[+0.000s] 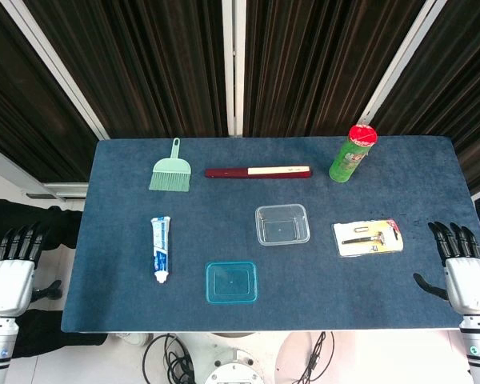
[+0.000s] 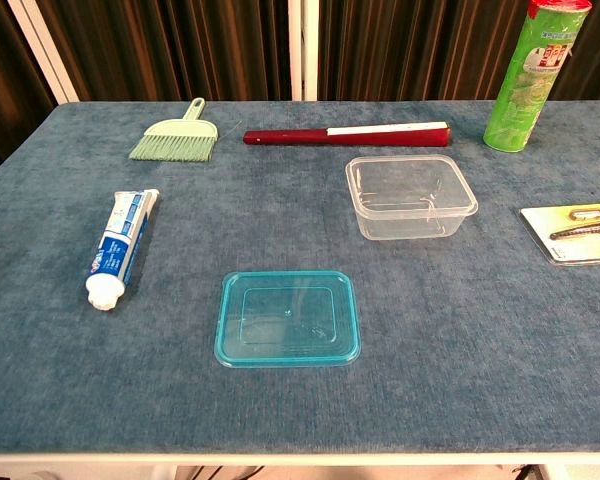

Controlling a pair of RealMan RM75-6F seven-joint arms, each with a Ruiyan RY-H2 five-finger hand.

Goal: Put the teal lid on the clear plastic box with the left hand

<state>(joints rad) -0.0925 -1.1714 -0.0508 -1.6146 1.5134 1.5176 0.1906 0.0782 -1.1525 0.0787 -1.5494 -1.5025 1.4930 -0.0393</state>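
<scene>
The teal lid (image 1: 231, 282) (image 2: 287, 318) lies flat near the table's front edge, a little left of centre. The clear plastic box (image 1: 282, 224) (image 2: 410, 196) stands uncovered behind it and to the right, apart from the lid. My left hand (image 1: 12, 268) hangs off the table's left side, fingers straight and apart, holding nothing. My right hand (image 1: 462, 268) hangs over the table's right end in the same way, also with nothing in it. Neither hand appears in the chest view.
A toothpaste tube (image 1: 161, 249) (image 2: 119, 247) lies left of the lid. At the back are a green hand brush (image 1: 171, 169) (image 2: 177, 138), a dark red folded fan (image 1: 258, 172) (image 2: 346, 134) and a green can (image 1: 352, 153) (image 2: 535, 72). A packaged razor (image 1: 368, 238) (image 2: 580, 229) lies right of the box.
</scene>
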